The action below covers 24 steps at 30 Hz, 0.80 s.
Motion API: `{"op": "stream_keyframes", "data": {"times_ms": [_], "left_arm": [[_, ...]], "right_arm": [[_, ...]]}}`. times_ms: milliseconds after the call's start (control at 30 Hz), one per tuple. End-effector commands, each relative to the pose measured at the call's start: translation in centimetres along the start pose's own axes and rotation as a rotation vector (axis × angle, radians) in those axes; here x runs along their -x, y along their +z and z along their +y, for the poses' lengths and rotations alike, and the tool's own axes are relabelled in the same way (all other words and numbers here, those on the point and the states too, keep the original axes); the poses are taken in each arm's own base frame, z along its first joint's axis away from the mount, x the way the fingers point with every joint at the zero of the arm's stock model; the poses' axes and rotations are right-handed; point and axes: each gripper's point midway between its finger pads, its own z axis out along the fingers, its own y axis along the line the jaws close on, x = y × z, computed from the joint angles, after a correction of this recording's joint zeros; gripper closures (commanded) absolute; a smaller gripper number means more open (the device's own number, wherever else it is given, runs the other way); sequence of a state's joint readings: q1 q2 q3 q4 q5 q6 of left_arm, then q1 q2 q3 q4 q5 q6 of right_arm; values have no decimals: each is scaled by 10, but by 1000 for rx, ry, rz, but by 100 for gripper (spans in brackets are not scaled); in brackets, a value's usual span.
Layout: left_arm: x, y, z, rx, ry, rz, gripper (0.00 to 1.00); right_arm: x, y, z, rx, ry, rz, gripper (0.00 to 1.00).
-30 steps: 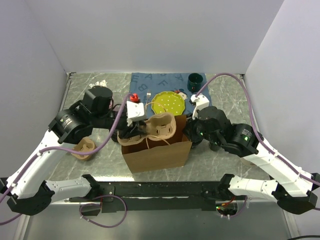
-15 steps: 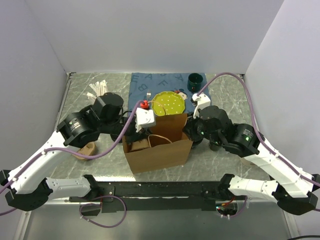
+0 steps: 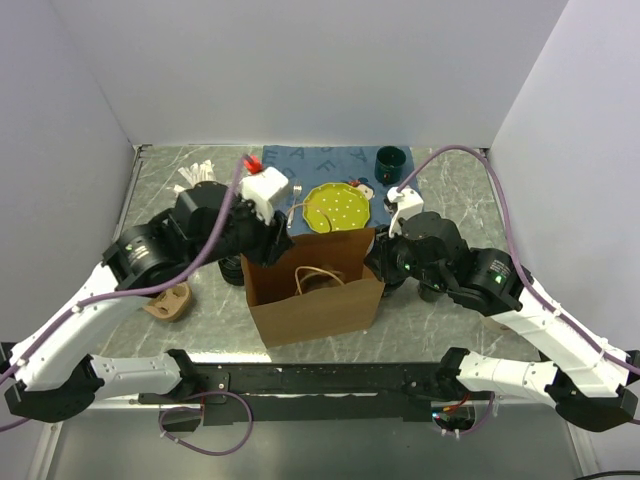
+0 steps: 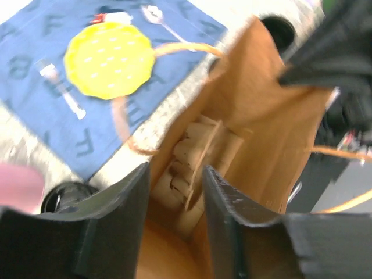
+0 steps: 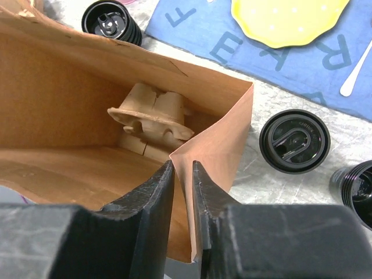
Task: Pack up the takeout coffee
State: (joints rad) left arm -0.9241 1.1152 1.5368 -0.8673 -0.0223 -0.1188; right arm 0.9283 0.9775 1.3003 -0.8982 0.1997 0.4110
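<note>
Carrier [image 5: 152, 115] is crowding the bag [image 3: 315, 300] bottom; right gripper [image 5: 183, 170] is pinching its wall, left gripper [image 4: 174, 171] is hovering over the mouth.

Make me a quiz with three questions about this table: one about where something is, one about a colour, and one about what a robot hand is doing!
1. Where is the round yellow plate?
A. inside the brown paper bag
B. on the blue letter mat
C. on a wooden shelf

2. What colour is the mug at the back right of the table?
A. red
B. white
C. dark green

3. What is the right gripper doing?
A. pinching the rim of the brown paper bag
B. holding a red apple
C. gripping a glass bottle

Answers:
1. B, because the top view shows the plate lying flat on the mat behind the bag.
2. C, because the mug looks dark green beside the mat's far right corner.
3. A, because the right wrist view shows its two fingers closed on the bag's edge.
</note>
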Motion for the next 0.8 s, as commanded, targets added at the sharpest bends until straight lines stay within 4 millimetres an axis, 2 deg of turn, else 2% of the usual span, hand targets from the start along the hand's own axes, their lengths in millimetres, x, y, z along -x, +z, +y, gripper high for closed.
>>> {"op": "stream_keyframes", "data": {"times_ms": [0, 133, 167, 200, 367, 400, 500, 633, 767], "left_arm": [[7, -24, 23, 185, -221, -9, 47], [2, -41, 30, 259, -354, -19, 38], [1, -50, 37, 297, -382, -47, 32], [-1, -54, 38, 314, -462, -66, 29], [-20, -77, 40, 357, -661, -82, 32], [-35, -81, 41, 384, -680, -32, 33], [-52, -75, 28, 345, -733, 55, 33], [-67, -50, 12, 278, -738, 126, 31], [-80, -36, 18, 339, -739, 168, 35]], "right_arm": [[6, -4, 0, 8, 32, -38, 73], [2, -3, -1, 10, 35, -27, 77], [0, -3, -1, 11, 32, -22, 77], [0, -3, -2, 10, 34, -23, 78], [-7, -1, -1, 17, 64, -14, 83], [-7, -2, -1, 21, 69, -18, 85], [-8, -3, 2, 37, 80, -24, 89], [-6, -4, 5, 62, 82, -40, 96], [-2, -7, 8, 100, 56, -75, 100]]}}
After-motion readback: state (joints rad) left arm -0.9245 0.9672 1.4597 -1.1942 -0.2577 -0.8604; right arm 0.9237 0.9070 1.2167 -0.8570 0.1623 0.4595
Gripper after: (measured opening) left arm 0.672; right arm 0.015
